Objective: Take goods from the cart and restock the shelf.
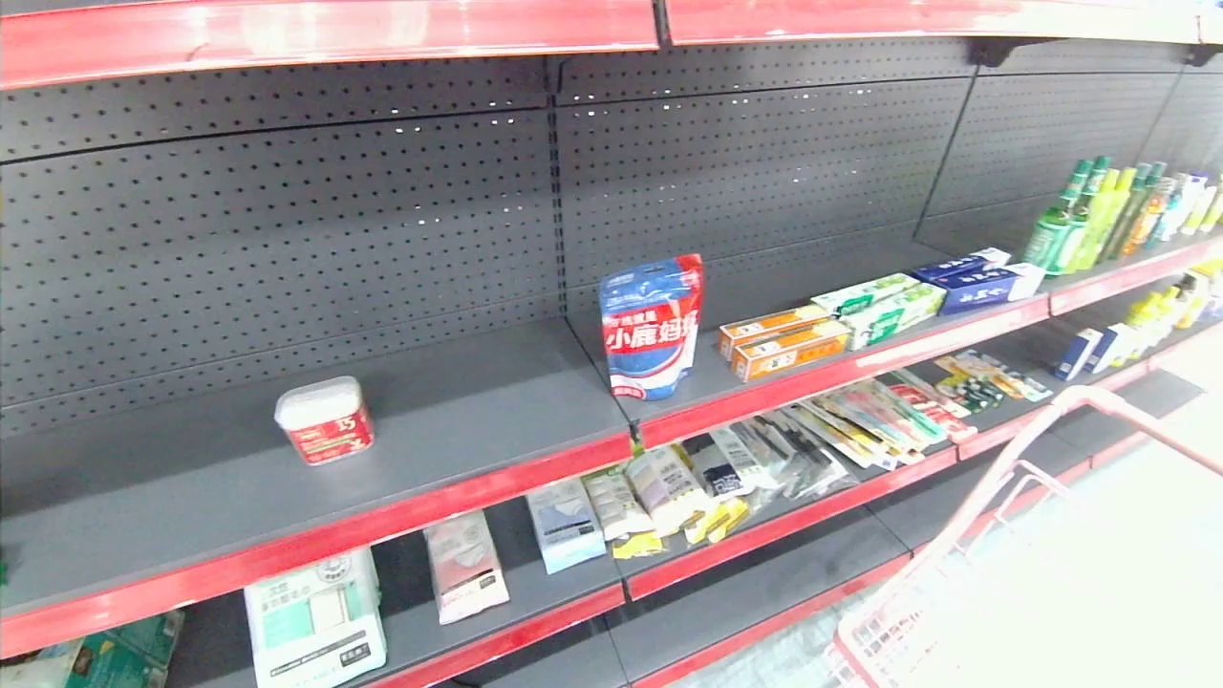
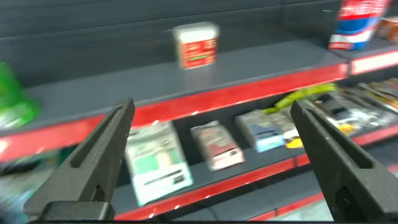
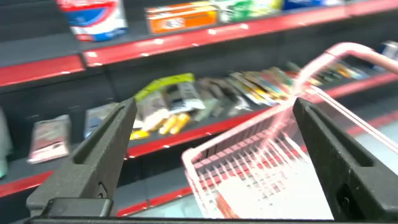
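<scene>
Left end effector (image 2: pixel 211 104), right end effector (image 3: pixel 214 102) spread wide, empty; cart (image 1: pixel 889 635) beside shelf (image 1: pixel 459 411)

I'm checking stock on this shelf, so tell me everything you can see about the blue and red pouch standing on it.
The pouch looks like a soft, glossy bag. It is blue at the top, has a red band with large white print across the middle, and is blue and white below. It stands upright near the front edge of the grey shelf, just right of the joint between two shelf sections. It stands apart from the orange boxes on its right, and only the shelf touches it.
</scene>
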Controlling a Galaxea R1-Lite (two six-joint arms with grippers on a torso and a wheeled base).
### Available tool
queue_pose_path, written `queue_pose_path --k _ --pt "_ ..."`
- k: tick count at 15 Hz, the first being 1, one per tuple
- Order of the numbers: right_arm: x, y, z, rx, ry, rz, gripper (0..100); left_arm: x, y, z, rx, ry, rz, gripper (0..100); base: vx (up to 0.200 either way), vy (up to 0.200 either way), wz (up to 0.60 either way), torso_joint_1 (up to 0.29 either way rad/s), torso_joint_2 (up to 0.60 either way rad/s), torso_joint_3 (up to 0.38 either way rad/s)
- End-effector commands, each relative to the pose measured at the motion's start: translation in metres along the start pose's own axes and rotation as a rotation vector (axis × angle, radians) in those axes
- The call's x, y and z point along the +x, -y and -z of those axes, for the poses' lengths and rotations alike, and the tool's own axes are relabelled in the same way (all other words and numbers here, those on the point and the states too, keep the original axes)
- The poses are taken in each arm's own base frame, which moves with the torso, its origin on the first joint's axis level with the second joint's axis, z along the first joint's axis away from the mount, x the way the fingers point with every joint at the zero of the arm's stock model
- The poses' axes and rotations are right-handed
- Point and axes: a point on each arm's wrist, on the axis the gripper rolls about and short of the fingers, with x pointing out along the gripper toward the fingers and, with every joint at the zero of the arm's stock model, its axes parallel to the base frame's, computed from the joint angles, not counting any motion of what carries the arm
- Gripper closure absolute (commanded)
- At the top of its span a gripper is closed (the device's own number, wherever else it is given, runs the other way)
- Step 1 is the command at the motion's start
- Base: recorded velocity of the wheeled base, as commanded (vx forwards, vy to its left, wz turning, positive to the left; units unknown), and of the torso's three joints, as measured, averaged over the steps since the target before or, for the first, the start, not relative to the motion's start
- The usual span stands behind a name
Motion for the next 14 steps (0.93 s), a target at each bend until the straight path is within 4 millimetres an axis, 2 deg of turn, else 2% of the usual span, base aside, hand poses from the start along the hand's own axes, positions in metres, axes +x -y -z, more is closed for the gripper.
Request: queue_pose_path --k 1,7,14 --pt "0.0001 0.0000 0.0000 0.000 -0.001 -0.001 0 0.0000 0.0000 -0.0002 0.000 0.000 0.001 0 0.000 0.000 -0.60 0.002 0.00 -0.002" --pt "0.0001 0.0000 0.0000 0.000 -0.001 -0.001 0 0.0001 0.0000 0.0002 0.000 -0.002 -0.001 0 0.000 0.000 -0.60 0.002 0.00 0.002" --pt "0.0026 0.0000 -0.0007 0.007 -0.035 -0.008 0 0.0001 0.0000 0.0002 0.000 -0.002 -0.001 0 0.000 0.000 0.00 0.000 0.00 0.000"
